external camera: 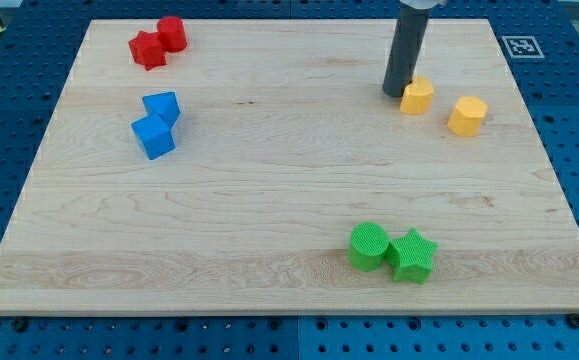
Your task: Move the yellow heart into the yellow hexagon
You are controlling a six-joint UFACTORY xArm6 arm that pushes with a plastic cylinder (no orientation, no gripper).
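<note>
While my tip presses against the view's left side of the yellow heart, the yellow hexagon sits just to the heart's right, apart from it. Both lie on the worktop near its top right. No pincer exists; my rod ends bare.

My tip beside yellow heart

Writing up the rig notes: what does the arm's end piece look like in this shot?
Only a straight, round, dark grey rod shows, matte and unmarked, entering from the view's top. No cables, labels or fingers visible. My tip is a blunt flat end, just left of the yellow heart; the yellow hexagon sits further right.
</note>
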